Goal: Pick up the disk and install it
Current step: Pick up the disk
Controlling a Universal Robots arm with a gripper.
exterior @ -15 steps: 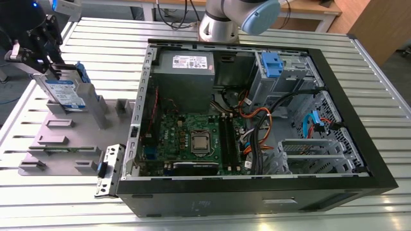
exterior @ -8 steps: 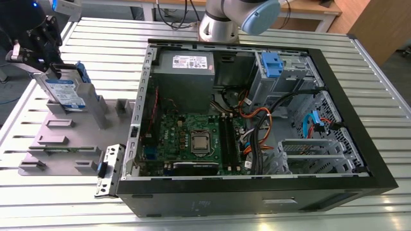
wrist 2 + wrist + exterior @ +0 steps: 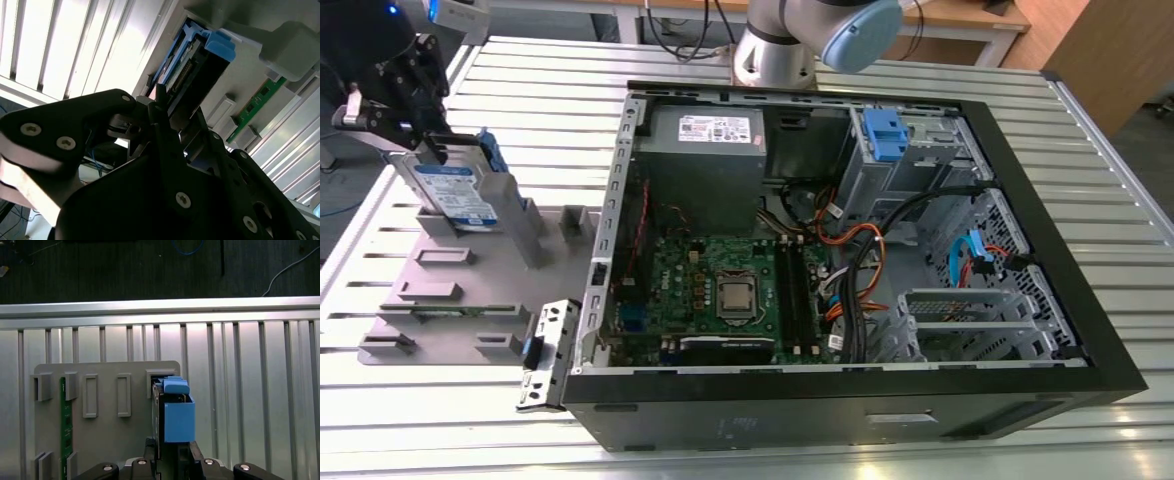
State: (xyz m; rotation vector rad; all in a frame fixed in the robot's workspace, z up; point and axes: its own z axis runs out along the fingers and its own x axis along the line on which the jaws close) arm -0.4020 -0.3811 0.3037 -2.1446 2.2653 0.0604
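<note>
Nearest the exterior camera, the black computer case [image 3: 827,415] lies open on the slatted metal surface [image 3: 454,440], its green motherboard [image 3: 720,285] facing up. Beside the case, toward the exterior view's left, a grey fixture plate [image 3: 400,290] rests on the surface. In the first wrist view a green memory stick [image 3: 65,430] sits in one of the plate's slots.

At the plate's far end the disk [image 3: 456,195] stands upright on edge, its lower edge down among the plate's grey posts. Whether it still touches its slot cannot be told. The gripper [image 3: 424,150] reaches down from above and is clamped on the disk's upper part, one finger against each face. In both wrist views the disk's blue bracket [image 3: 179,420] [image 3: 220,45] juts out beyond the black gripper [image 3: 172,457] [image 3: 167,107].

Farther off, against the case's far wall, sit the grey power supply [image 3: 707,135] and the blue-handled drive cage [image 3: 887,135]. The arm's base [image 3: 781,50] rises beyond them.
</note>
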